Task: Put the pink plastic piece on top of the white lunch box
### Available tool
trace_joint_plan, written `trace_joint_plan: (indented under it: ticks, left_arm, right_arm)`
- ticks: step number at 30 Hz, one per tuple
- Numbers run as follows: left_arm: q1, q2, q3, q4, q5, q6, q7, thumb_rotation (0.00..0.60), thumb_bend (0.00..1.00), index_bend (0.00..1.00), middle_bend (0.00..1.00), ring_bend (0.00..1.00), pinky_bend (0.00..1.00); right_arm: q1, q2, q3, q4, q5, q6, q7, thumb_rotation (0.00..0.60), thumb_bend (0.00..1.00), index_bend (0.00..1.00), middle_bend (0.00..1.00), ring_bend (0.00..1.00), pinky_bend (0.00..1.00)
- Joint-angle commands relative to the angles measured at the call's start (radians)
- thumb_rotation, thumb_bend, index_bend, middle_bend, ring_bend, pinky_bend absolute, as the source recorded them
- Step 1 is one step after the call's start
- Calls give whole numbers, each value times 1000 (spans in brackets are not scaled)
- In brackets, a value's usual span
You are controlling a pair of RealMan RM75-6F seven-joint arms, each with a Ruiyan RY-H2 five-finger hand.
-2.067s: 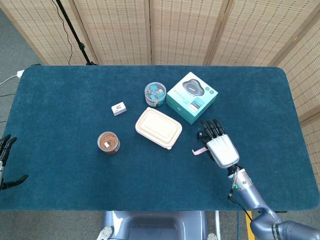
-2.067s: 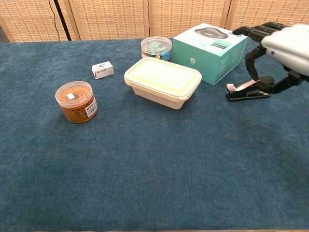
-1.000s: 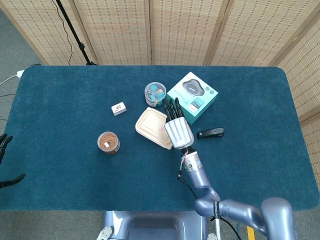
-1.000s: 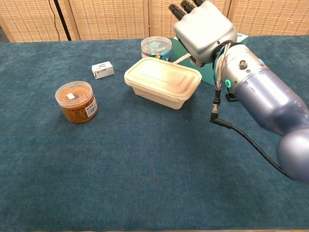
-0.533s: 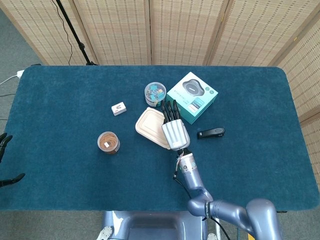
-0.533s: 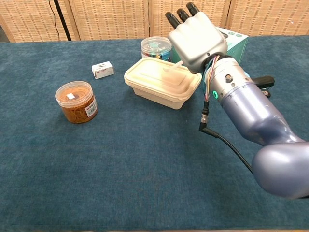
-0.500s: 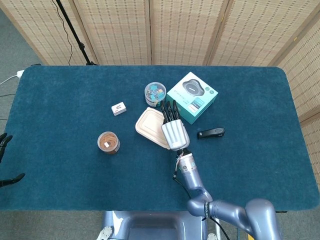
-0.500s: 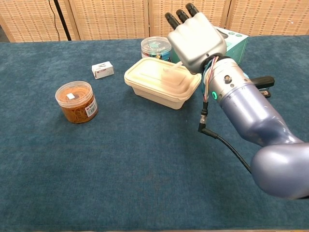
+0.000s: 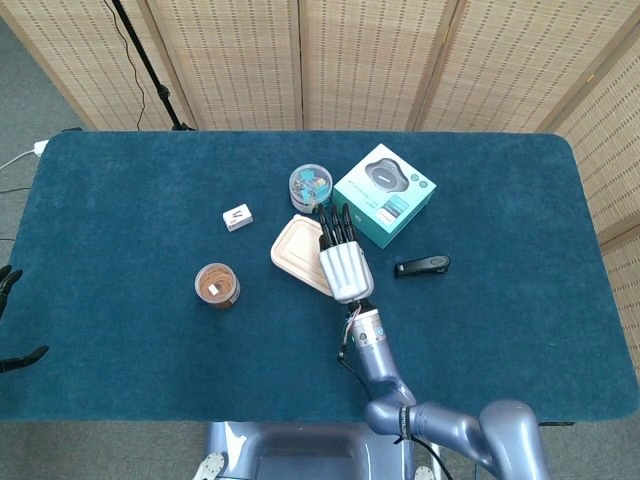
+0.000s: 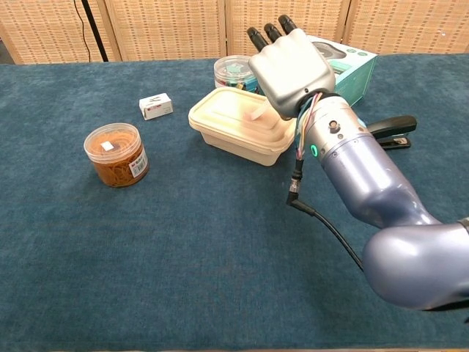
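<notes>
One white lunch box [image 10: 238, 125], one pink plastic piece [image 10: 258, 111] pinched by right hand [image 10: 292, 64], two jars.

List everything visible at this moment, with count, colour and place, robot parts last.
Table: one, dark blue cloth top, under everything.
White lunch box: one, cream-white, mid-table, lid on.
Pink plastic piece: one, pale pink, over the lunch box lid at the right robot hand's underside; contact with the lid cannot be told.
Teal box: one, teal with a printed top, behind and right of the lunch box.
Clear jar of clips: one, behind the lunch box.
Jar of orange-brown contents: one, clear, left of the lunch box.
Small white box: one, far left of the lunch box.
Black stapler: one, right of the lunch box.
Right robot hand: one, silver with black fingers, above the lunch box.
Left robot hand: one, black, at the left table edge.
</notes>
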Motion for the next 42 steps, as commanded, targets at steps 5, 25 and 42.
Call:
trace_joint_plan:
  ticks: [5,25,42]
  left_arm:
    - [-1,0,-1,2,-1,-3,-6,600,38,0,0,0,0]
    - [-75,-6,31,91,190,-14,-64,600,0,0,0,0,0]
    - [-258,74,19,-26,322,-128,2,600,0,0,0,0,0]
  right_arm:
    - [4,52,11,-67,-32,43,-4,600,443,83,0,0,0]
    - [-204,550,-40,-568,-69,84,230,600,0,18,0,0,0]
    - [-521,886,-293,-657,-141,92,853,600,0,18,0,0,0]
